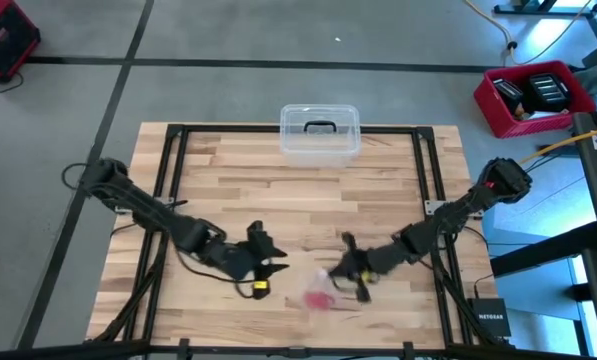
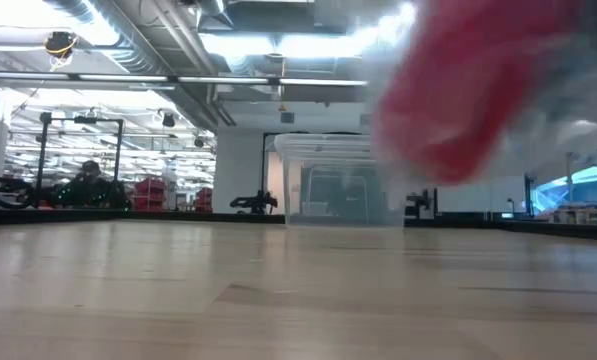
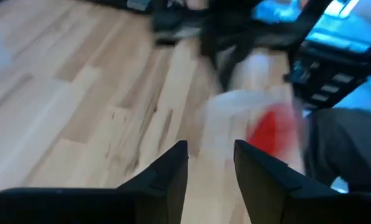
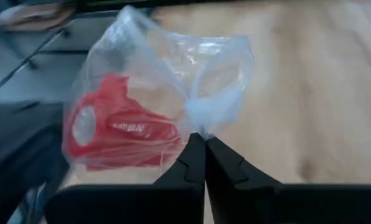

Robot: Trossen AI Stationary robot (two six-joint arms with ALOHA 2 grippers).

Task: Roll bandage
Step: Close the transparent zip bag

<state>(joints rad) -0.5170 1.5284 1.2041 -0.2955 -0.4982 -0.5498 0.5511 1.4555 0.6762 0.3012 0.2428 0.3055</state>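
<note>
The red bandage (image 4: pixel 120 127) is a short roll with loose folds, inside a crinkled clear plastic wrapper (image 4: pixel 173 74). It shows near the table's near edge in the high view (image 1: pixel 320 297) and as a red blur in the low view (image 2: pixel 468 90). My right gripper (image 4: pixel 204 146) is shut on the wrapper and shows in the high view (image 1: pixel 334 278). My left gripper (image 3: pixel 211 168) is open and empty, just left of the wrapper (image 3: pixel 260 121), and shows in the high view (image 1: pixel 274 267). My right gripper pinches a gathered bit of the clear wrapper (image 4: pixel 201 124) between its two shut fingertips, away from the red roll. The fingers come from the table's right, slanting down. The wrapper with the bandage inside stretches out past the fingertips; in the low view it shows above the table top.
A clear plastic box with a dark handle (image 1: pixel 320 132) stands at the middle of the table's far edge and shows in the low view (image 2: pixel 338 185). The bare wooden table top (image 1: pixel 278 200) lies between it and the grippers. The near edge is close.
</note>
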